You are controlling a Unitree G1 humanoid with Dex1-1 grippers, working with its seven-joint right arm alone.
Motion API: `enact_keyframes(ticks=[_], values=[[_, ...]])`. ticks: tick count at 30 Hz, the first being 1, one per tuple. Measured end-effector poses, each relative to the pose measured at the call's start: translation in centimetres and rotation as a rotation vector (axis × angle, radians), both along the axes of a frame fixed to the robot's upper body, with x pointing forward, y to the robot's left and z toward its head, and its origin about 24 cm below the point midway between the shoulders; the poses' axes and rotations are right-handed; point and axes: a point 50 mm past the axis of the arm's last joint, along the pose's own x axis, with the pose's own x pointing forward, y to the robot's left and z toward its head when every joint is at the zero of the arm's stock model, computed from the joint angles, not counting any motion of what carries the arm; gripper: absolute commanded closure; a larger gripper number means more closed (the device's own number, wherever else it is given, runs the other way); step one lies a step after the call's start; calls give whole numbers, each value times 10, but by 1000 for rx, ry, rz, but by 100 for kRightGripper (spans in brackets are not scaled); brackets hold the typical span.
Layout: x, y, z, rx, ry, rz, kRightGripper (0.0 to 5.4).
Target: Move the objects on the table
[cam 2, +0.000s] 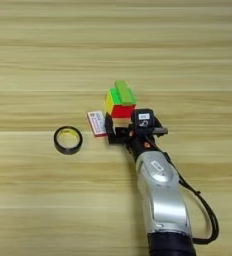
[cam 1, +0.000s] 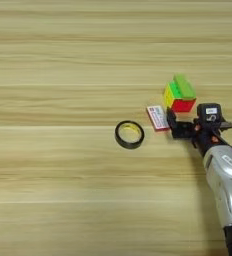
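Glossy black ring [cam 1: 129, 134], flat white-and-red box [cam 1: 158, 117], blocky puzzle cube [cam 1: 179, 94] — right jaws wide open

Right forearm [cam 2: 160, 200]: smooth, rounded silver metallic shell with a small dark marking on its upper face. Base of forearm: black collar. A thin black cable [cam 2: 208, 220] loops out from the shell's side and returns near the collar. Wrist section: black housing with orange accents and a small square white label with dark print [cam 2: 144, 116] on top. Right gripper [cam 2: 111, 131]: black, two-fingered, matte finish, mounted directly ahead of the labelled housing.
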Motion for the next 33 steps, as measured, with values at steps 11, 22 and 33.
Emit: enact_keyframes(ticks=[11,22,33], values=[[15,-2,-1,-18,-8,19,3],[28,0,-1,-7,-4,41,3],[31,1,-2,17,-6,57,59]])
